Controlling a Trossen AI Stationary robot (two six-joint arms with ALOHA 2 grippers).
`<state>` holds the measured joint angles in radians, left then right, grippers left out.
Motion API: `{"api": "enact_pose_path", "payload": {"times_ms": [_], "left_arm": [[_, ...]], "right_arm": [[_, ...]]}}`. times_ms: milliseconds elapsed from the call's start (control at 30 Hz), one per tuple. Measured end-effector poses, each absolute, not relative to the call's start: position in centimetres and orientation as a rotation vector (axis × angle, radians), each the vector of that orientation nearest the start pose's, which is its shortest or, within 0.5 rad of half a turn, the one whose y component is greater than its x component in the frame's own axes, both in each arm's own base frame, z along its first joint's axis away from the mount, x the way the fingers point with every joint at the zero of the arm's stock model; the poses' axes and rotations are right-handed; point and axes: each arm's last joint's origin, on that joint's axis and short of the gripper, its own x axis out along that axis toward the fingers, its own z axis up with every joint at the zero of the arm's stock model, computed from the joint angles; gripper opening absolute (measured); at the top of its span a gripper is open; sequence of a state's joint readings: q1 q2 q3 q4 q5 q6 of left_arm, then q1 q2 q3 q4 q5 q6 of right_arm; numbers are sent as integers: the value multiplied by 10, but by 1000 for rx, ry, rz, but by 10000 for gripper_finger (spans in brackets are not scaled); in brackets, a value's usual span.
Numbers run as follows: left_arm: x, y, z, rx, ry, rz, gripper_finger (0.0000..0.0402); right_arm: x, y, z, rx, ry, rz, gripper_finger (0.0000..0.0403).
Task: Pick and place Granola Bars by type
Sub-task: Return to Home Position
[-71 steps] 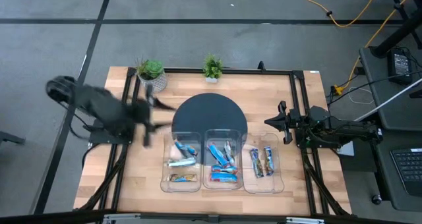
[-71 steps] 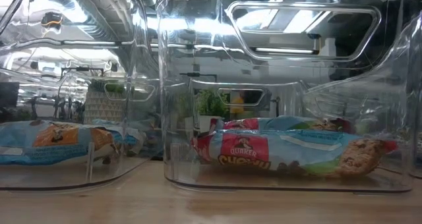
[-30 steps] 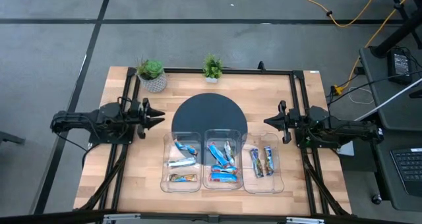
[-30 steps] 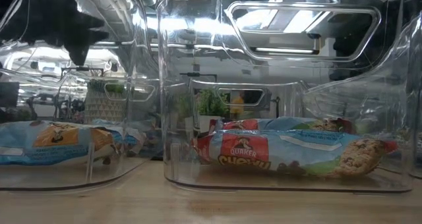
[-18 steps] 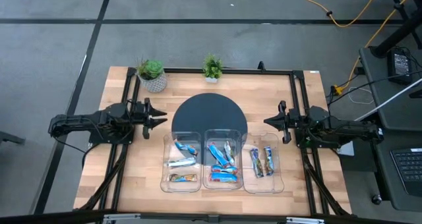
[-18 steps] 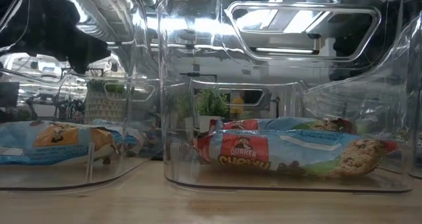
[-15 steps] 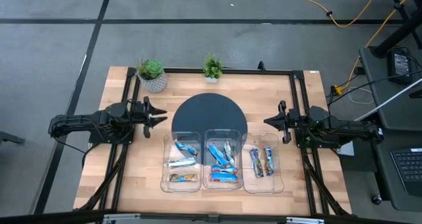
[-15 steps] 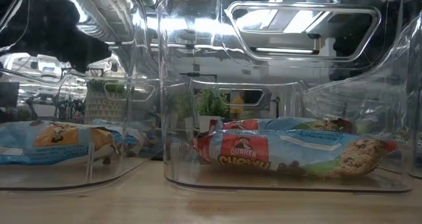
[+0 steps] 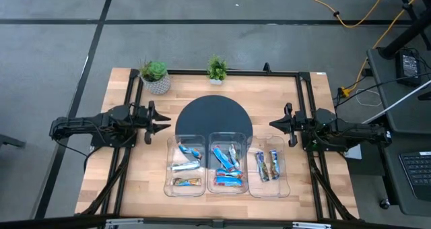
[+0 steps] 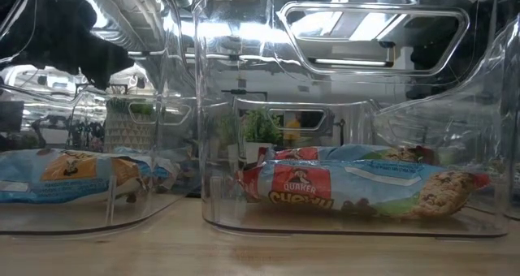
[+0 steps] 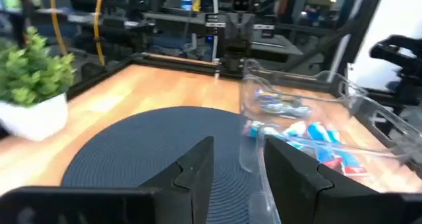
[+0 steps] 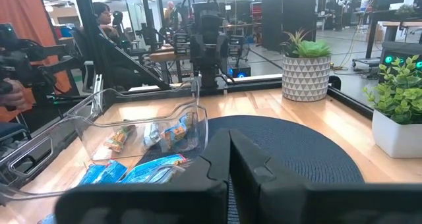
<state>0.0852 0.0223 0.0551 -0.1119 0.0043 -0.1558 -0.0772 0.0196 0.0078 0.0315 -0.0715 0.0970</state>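
— Where are the Granola Bars (image 9: 226, 167)?

— All of them lie inside three clear bins set in a row on the desk (image 9: 135, 182). The row is partly on the round dark mat (image 9: 214, 118), on the side away from the two potted plants (image 9: 154, 73). The left bin (image 9: 168, 163) holds three bars and the right bin (image 9: 285, 170) holds two. The middle bin (image 9: 209, 155) holds a heap of blue-and-red ones.

— And the arms?

— The left tool (image 9: 161, 120) is just left of the mat. Its fingers (image 11: 194, 166) are parted by a narrow gap, with nothing between them. The right tool (image 9: 277, 126) is at the mat's right edge, with its fingers (image 12: 214, 159) pressed together and empty. Neither tool touches a bin.
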Motion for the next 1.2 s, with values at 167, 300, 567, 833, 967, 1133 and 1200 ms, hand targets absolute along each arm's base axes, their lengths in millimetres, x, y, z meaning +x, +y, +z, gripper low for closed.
{"api": "enact_pose_path", "payload": {"times_ms": [167, 300, 567, 833, 967, 1133, 1200], "left_arm": [[94, 7, 180, -58, -36, 64, 124], [95, 8, 183, 17, -144, 70, 127], [97, 9, 167, -72, -16, 98, 123], [99, 9, 166, -84, 1, 105, 127], [99, 9, 166, -84, 1, 105, 124], [99, 9, 166, -84, 1, 106, 125], [99, 9, 166, -84, 0, 106, 127]], "right_arm": [[98, -6, 168, 95, -20, -5, 8], [98, -6, 168, 96, -19, -5, 8], [98, -6, 168, 96, -20, -5, 8], [98, -6, 168, 96, -20, -5, 8], [98, -6, 168, 96, -20, -5, 8], [98, -6, 168, 96, -20, -5, 8], [98, -6, 168, 96, -20, -5, 8]]}}
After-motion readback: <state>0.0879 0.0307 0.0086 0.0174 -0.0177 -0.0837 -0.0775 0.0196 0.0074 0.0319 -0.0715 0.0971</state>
